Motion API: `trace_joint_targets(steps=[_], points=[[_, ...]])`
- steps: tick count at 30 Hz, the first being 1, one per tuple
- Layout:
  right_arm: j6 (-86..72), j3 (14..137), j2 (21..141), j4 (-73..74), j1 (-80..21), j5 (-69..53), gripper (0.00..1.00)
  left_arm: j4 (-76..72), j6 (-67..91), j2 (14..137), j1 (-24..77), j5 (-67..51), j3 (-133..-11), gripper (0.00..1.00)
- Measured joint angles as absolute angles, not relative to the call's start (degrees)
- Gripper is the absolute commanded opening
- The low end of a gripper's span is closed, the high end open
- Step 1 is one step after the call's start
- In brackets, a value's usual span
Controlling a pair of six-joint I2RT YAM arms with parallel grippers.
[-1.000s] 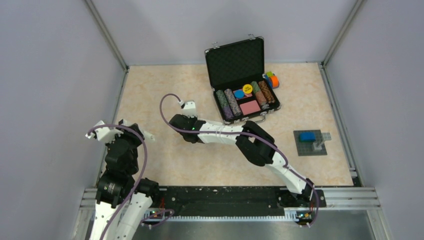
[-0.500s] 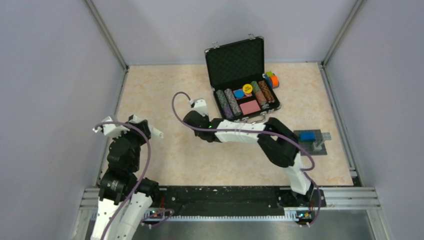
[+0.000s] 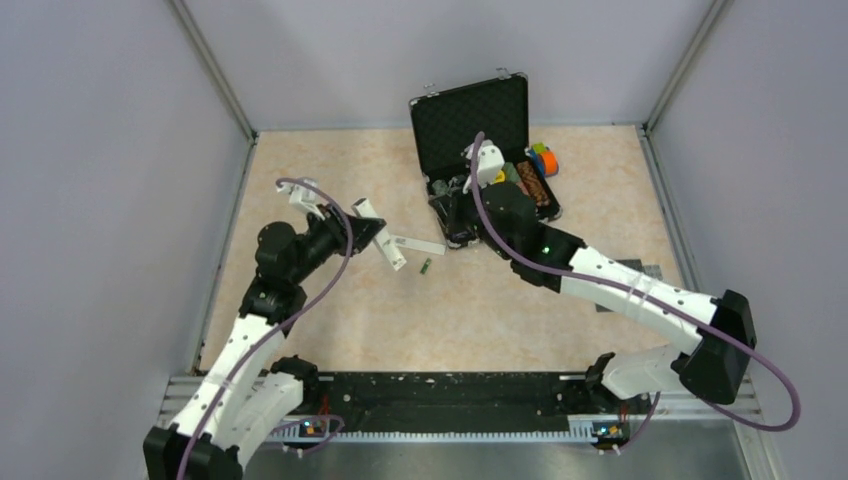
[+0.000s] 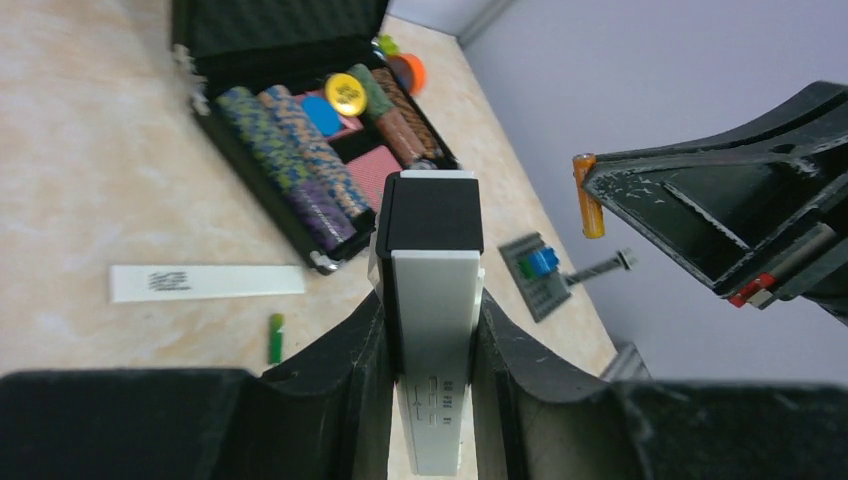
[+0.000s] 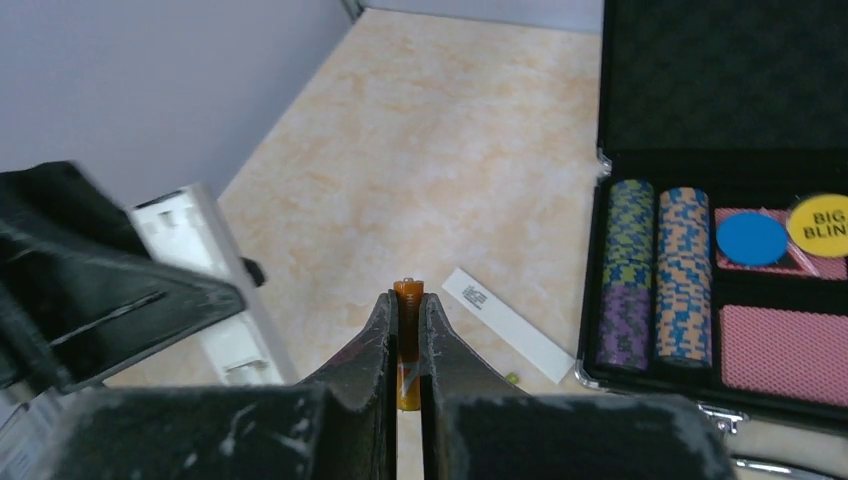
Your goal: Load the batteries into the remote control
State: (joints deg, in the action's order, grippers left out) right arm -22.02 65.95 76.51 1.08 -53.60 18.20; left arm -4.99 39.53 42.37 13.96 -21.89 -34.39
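Note:
My left gripper (image 3: pixel 372 232) is shut on the white remote control (image 3: pixel 390 252), which has a black end, and holds it above the table left of centre. In the left wrist view the remote (image 4: pixel 433 320) sits upright between the fingers. My right gripper (image 3: pixel 447 205) hangs over the case's near left corner, shut on the brownish-orange battery (image 5: pixel 407 345), which also shows in the left wrist view (image 4: pixel 588 195). The green battery (image 3: pixel 424 265) lies on the table. A flat white strip with a dark label (image 3: pixel 415 243) lies beside it.
An open black case (image 3: pixel 470 115) of poker chips stands at the back centre, with small orange and green toys (image 3: pixel 545 160) behind its right end. A grey baseplate (image 4: pixel 535 275) with a blue brick lies at the right, mostly hidden by my right arm in the top view.
My left arm swung from the left edge toward the centre with the remote. My right arm pulled back from centre-left to over the case. The white strip and green battery are now uncovered.

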Motion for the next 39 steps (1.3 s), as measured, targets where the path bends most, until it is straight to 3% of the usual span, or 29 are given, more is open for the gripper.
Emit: trace_joint_targets(steps=[7,11,21,39], points=[[-18.4,62.6,71.9,-3.8,-53.6,9.2,0.0,-19.6,45.3,54.9,14.0,-39.0,-36.4,0.0],[-18.1,61.1,70.1,-6.5,-53.6,5.2,0.0,-25.3,48.0,57.4,14.0,-42.9,-38.1,0.0],[-18.2,60.7,70.0,-12.5,-54.6,1.6,0.0,-34.0,57.9,61.5,14.0,-40.0,-39.3,0.0],[-15.9,60.8,74.2,-20.7,-57.6,6.4,0.02,-44.7,74.5,65.5,14.0,-35.9,-39.4,0.0]])
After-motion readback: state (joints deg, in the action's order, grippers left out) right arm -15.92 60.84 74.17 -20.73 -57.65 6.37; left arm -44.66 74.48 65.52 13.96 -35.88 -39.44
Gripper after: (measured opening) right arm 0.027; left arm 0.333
